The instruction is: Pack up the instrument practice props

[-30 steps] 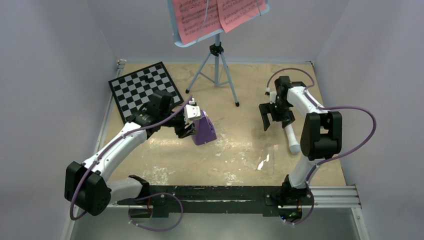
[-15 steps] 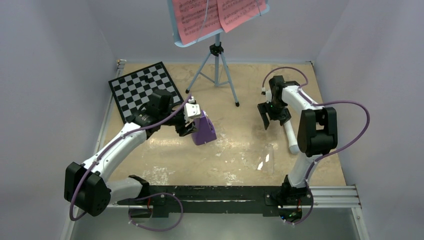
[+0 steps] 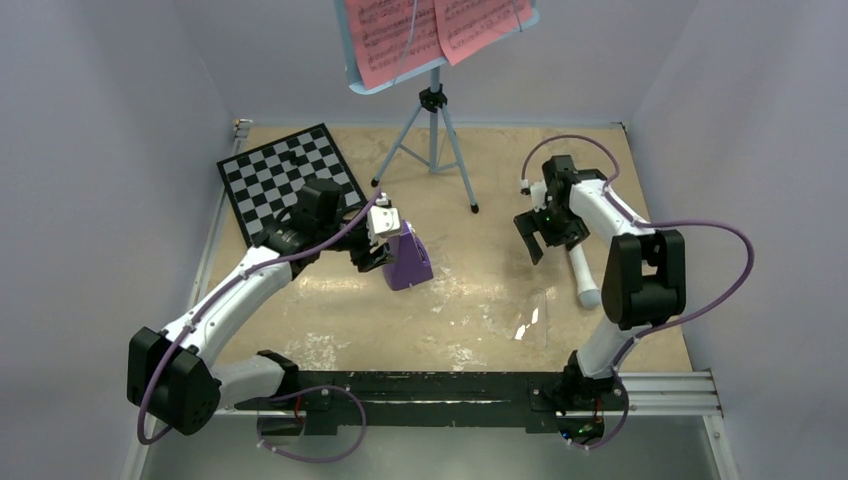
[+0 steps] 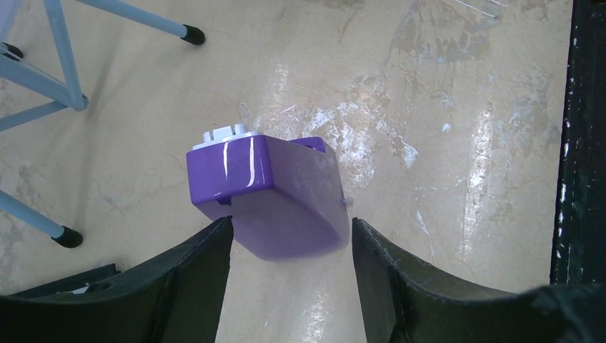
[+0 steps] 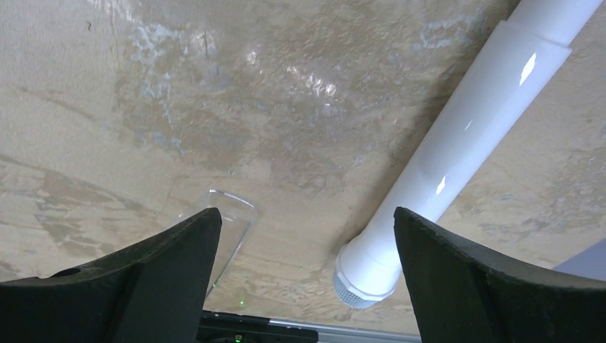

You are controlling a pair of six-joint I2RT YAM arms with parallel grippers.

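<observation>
Right now your left gripper (image 4: 291, 227) is straddling the purple wedge (image 4: 275, 196), jaws apart, contact unclear. Your right gripper (image 5: 307, 218) is hovering wide open, the white tube (image 5: 464, 136) lying below, near one finger.

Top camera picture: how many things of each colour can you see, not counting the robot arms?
Blue: 1 music stand
Pink: 2 pages
Purple: 1 wedge
White: 1 tube
Clear: 1 cover
Black-and-white: 1 chessboard
Total: 7
</observation>
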